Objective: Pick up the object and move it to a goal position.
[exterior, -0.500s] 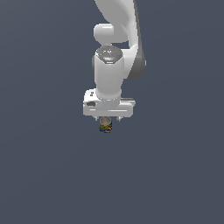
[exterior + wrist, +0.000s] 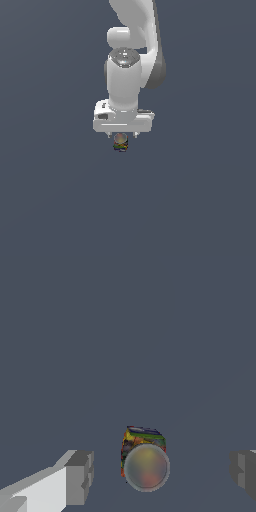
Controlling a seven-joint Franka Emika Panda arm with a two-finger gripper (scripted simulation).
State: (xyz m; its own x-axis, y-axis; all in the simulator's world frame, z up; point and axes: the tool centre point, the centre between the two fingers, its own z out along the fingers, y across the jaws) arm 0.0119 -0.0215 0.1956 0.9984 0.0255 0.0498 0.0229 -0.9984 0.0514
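The object (image 2: 120,143) is a tiny stubby can with red, green, yellow and blue bands and a pale round top. In the exterior view it sits directly under the white gripper (image 2: 122,135), in full view. In the wrist view the object (image 2: 143,456) lies between the two grey fingers (image 2: 80,476), with wide gaps on both sides. The gripper (image 2: 162,473) is open and touches nothing; the second finger shows only at the picture's edge.
A plain dark grey-blue surface (image 2: 50,200) fills both views. The white arm (image 2: 132,45) rises above the hand in the exterior view. No other objects or edges show.
The object stands where it was half a second ago; arm and gripper have shifted slightly up in the picture.
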